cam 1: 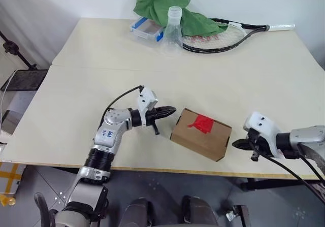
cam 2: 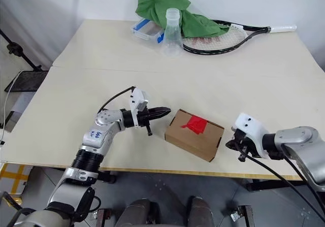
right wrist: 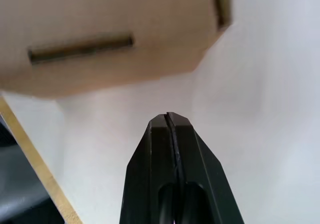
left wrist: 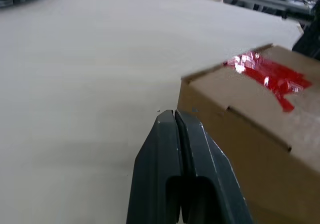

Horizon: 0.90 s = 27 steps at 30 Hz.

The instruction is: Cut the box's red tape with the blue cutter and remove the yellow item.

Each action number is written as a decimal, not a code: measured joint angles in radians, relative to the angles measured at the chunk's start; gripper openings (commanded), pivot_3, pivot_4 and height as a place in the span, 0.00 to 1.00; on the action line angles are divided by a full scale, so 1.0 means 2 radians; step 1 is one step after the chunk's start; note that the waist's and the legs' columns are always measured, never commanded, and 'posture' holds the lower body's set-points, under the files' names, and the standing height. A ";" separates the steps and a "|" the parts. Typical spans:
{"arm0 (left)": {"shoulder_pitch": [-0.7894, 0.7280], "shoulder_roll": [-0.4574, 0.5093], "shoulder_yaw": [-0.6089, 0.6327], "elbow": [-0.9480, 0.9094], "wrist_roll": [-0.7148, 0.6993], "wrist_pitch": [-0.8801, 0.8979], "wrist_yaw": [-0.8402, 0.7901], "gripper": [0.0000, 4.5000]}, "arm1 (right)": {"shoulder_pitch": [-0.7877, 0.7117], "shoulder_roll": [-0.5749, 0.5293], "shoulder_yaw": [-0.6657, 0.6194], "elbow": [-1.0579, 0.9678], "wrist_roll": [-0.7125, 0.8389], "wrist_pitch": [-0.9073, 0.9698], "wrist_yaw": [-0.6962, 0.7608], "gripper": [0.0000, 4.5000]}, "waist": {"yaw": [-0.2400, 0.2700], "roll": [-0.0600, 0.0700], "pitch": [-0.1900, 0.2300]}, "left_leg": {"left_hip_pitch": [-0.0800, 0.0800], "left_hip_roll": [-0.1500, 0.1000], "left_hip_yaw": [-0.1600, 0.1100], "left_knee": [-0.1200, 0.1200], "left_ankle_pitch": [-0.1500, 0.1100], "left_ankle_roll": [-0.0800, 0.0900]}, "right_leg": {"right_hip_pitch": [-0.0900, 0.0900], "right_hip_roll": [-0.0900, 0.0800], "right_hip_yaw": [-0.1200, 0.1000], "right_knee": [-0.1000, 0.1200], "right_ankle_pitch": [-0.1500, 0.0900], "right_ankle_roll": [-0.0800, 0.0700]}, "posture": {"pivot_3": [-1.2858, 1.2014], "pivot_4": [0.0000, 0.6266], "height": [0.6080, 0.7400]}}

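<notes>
The box, red tape uppermost, lies slantwise between both hands near the table's front edge, just ahead of the left gripper and slightly farther from the right gripper, both pinched together and empty.

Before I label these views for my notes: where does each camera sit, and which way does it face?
Left and right eye views: on the head, looking forward and down at the table; both arms show, flanking the box.
Left wrist view: on the left wrist, looking along the shut left end effector at the box and its red tape.
Right wrist view: on the right wrist, looking along the shut right end effector at the box's side.
All views share the box.
</notes>
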 measured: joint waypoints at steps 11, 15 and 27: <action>-0.078 -0.053 0.001 0.110 0.006 -0.052 0.016 0.01 | -0.007 0.009 0.001 -0.019 0.023 0.031 -0.009 0.00 | 0.006 0.000 0.000 | -0.001 0.000 -0.001 0.001 0.000 0.000 | 0.000 0.000 -0.001 0.000 0.000 0.000 | 0.52 0.24 1.00; -0.086 -0.056 0.000 0.137 0.009 -0.071 0.012 0.01 | 0.012 0.006 0.000 -0.030 0.022 0.029 -0.011 0.00 | 0.006 -0.001 0.000 | -0.001 0.000 -0.001 0.001 0.000 0.000 | 0.000 0.000 -0.001 0.000 0.000 0.000 | 0.52 0.24 1.00; -0.114 0.008 0.032 0.176 0.020 -0.108 0.022 0.01 | 0.067 -0.023 -0.054 -0.018 0.008 0.014 -0.019 0.00 | 0.007 -0.001 0.000 | -0.001 -0.001 -0.001 0.001 0.000 0.000 | 0.000 0.000 -0.001 0.000 0.000 0.000 | 0.52 0.24 1.00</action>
